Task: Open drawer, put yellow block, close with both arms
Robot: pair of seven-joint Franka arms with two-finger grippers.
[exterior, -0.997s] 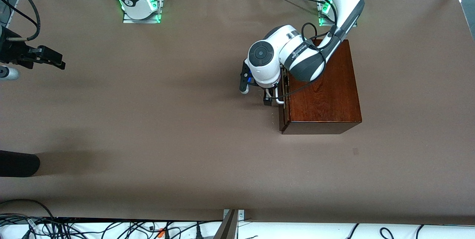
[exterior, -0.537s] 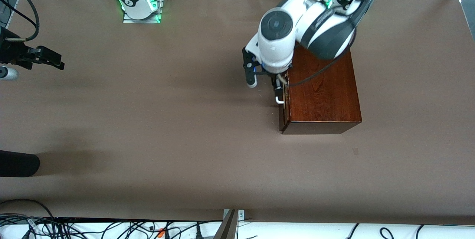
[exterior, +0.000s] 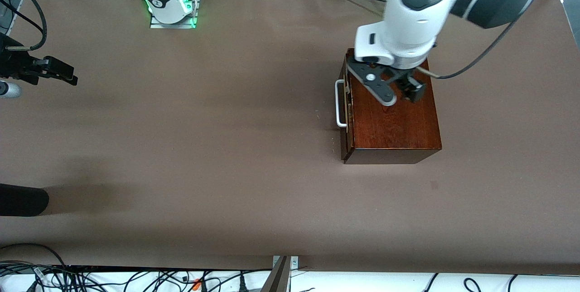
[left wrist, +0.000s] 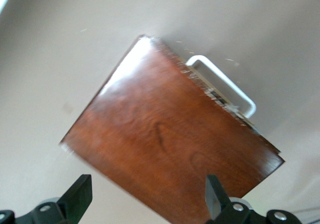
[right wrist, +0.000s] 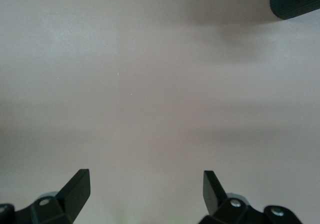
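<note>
One wooden box (exterior: 393,115) under the left gripper (left wrist: 147,204), with one drawer (exterior: 346,101) and one white handle (exterior: 339,104). Two arms, two grippers: the right gripper (right wrist: 146,196) over bare table (exterior: 204,147). One dark ribbed cylinder (right wrist: 296,0) ahead of the right gripper.

Bare table (exterior: 217,147) before the handle (exterior: 339,104), left gripper (exterior: 410,90) over box (exterior: 394,124)

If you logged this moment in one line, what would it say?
drawer: shut | left gripper: open, over box | right gripper: open, waiting | yellow block: unseen
</note>
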